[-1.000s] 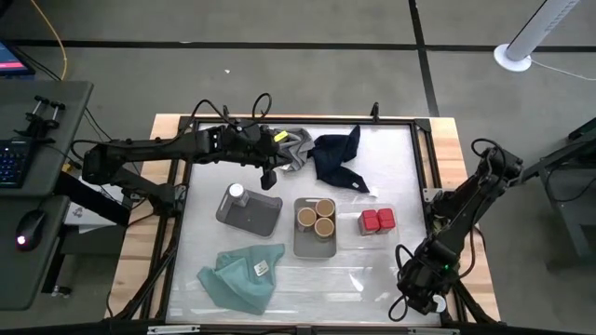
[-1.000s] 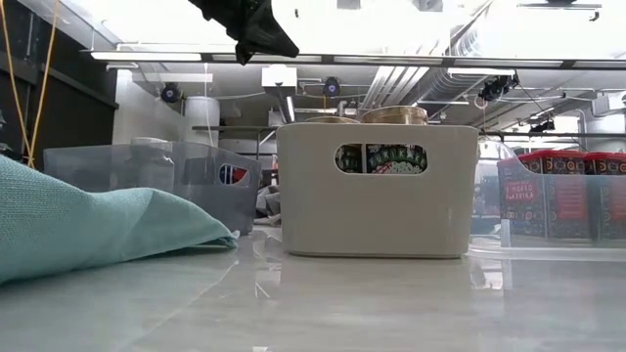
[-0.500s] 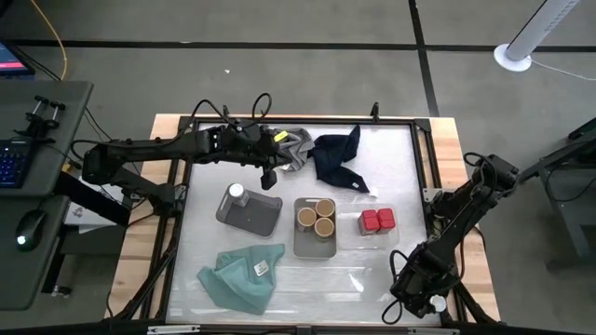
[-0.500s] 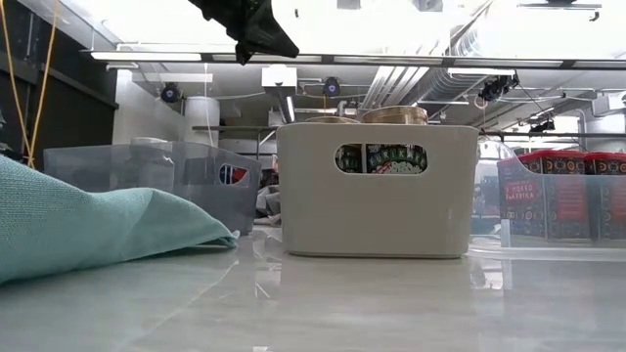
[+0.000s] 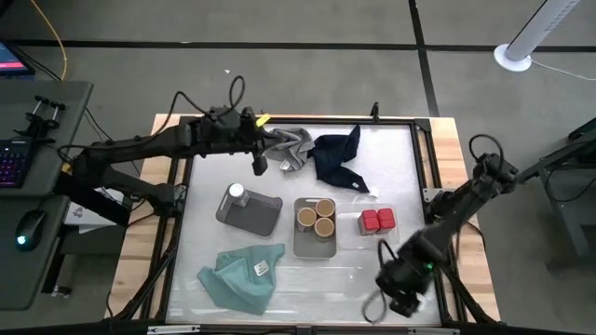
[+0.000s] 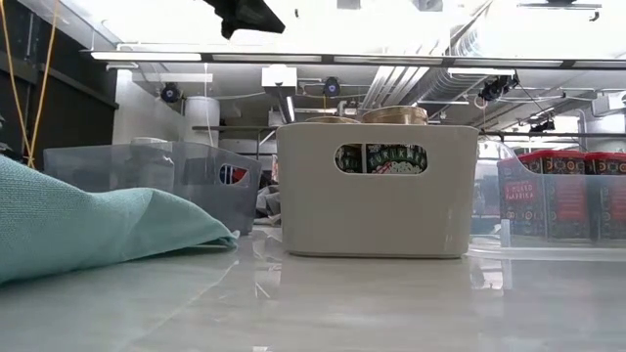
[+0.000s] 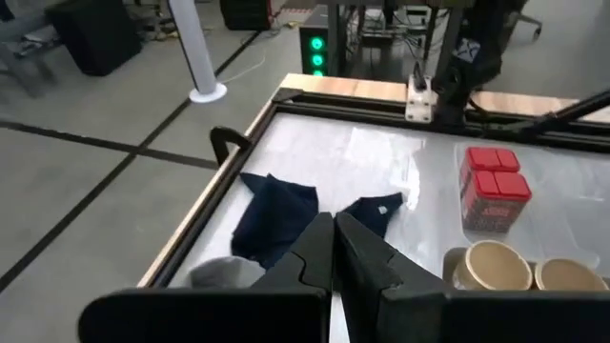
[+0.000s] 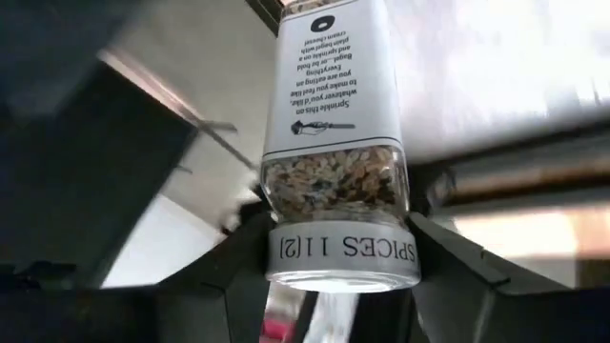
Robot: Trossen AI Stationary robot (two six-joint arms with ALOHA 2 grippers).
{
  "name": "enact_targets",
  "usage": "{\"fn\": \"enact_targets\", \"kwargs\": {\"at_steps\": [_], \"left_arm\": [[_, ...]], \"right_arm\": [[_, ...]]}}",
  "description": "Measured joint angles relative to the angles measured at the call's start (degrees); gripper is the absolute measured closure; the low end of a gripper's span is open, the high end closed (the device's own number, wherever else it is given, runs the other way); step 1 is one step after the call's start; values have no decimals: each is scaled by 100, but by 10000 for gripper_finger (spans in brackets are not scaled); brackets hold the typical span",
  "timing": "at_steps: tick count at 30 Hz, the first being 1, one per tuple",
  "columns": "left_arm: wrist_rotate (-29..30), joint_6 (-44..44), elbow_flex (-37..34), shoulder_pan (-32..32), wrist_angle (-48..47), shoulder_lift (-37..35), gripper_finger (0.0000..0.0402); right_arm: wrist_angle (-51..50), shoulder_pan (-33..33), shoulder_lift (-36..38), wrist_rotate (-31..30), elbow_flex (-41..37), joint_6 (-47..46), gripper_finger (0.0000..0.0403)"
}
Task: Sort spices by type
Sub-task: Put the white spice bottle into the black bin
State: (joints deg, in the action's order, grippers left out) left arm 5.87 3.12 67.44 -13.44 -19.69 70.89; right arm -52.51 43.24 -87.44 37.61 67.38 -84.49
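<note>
the right claw (image 8: 338, 276) is clamped on a white-capped spice jar (image 8: 334, 143), its fingers either side of the jar's cap, at the counter's (image 5: 372, 270) near right corner. so the step in hand looks like carrying this last jar. the other white-capped jar (image 5: 237, 194) sits in the grey tray (image 5: 261, 216), well to the claw's left past the tan-topped jars (image 5: 317, 217) and red jars (image 5: 377, 221). next calls for a swing over there and a release. the left claw (image 7: 334, 250) waits pinched together, empty, over the cloths.
</note>
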Motion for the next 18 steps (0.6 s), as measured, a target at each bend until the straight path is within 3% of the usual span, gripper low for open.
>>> {"fn": "enact_targets", "kwargs": {"at_steps": [5, 10, 13, 16, 18], "left_arm": [[-2, -86, 1, -11, -371, -209, 401], [22, -195, 7, 84, -1327, -374, 401], [507, -378, 7, 180, -2323, -483, 401], [1231, -1130, 7, 241, -3508, -531, 401], [1418, -1806, -4, 247, -4344, -517, 401]], "right_arm": [[-1089, -1175, 2, -1130, 1143, 1366, 203], [-1124, -2572, -30, -2442, 1953, 2755, 203], [-1016, -3252, -245, -2734, 2281, 3695, 203], [-857, -3726, -603, -2756, 2534, 4488, 203], [-635, -3935, -871, -2756, 2693, 4868, 203]]}}
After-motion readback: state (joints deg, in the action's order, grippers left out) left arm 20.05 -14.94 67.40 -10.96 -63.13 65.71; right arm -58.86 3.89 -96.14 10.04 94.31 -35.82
